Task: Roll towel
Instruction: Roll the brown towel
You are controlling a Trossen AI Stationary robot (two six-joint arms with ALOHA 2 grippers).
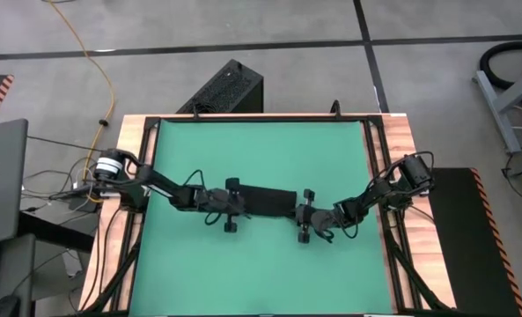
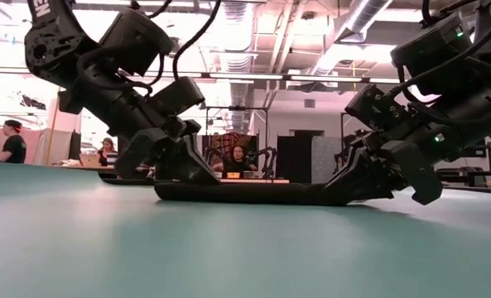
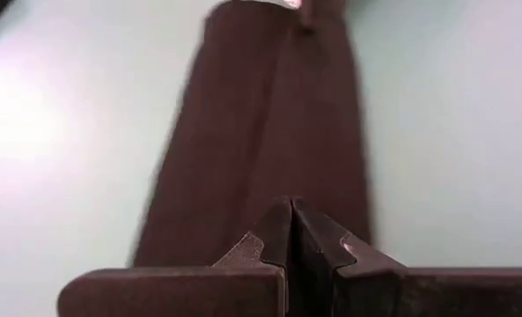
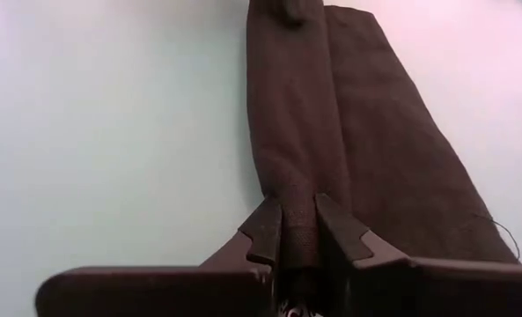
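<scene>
Two claws are at opposite ends of the towel, a narrow strip lying mid-bench, the left claw clamped on cloth and the right claw part open around it, seemingly to keep it taut for rolling.

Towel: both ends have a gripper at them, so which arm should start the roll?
Neither is clearly better placed. The left gripper is shut and the right gripper part open, each at an end of the towel, which lies as a narrow strip between them. My guess: right, whose fingers visibly straddle a fold.
</scene>
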